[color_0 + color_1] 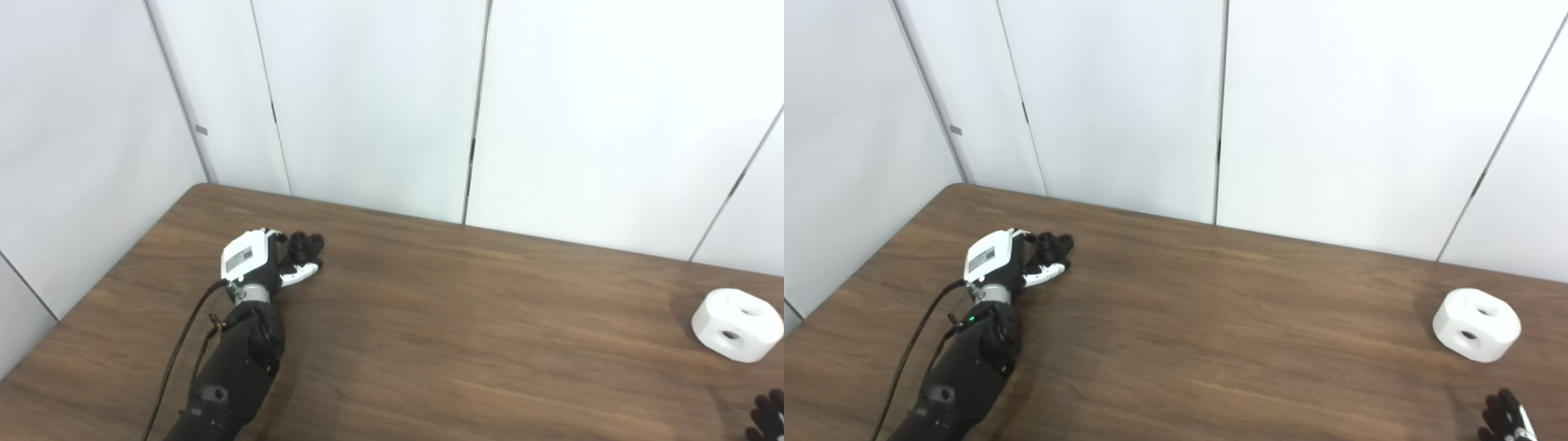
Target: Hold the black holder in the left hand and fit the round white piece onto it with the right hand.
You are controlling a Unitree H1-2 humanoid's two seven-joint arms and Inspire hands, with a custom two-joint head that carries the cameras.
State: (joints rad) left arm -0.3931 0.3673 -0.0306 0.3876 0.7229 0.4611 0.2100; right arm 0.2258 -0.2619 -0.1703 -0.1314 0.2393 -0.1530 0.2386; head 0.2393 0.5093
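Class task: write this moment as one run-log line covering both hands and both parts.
left hand: at black holder, grasp unclear | right hand: only fingers visible, holding nothing | round white piece: on table, untouched | fitting: not begun

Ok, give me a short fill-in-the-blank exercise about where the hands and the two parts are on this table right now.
1. The left hand is at the ____ holder.
2. The round white piece lies on the table near its ____ edge.
3. The right hand is ____ the white piece, not touching it.
4. The white piece shows round ____ in its faces.

Missing words: black; right; apart from; holes
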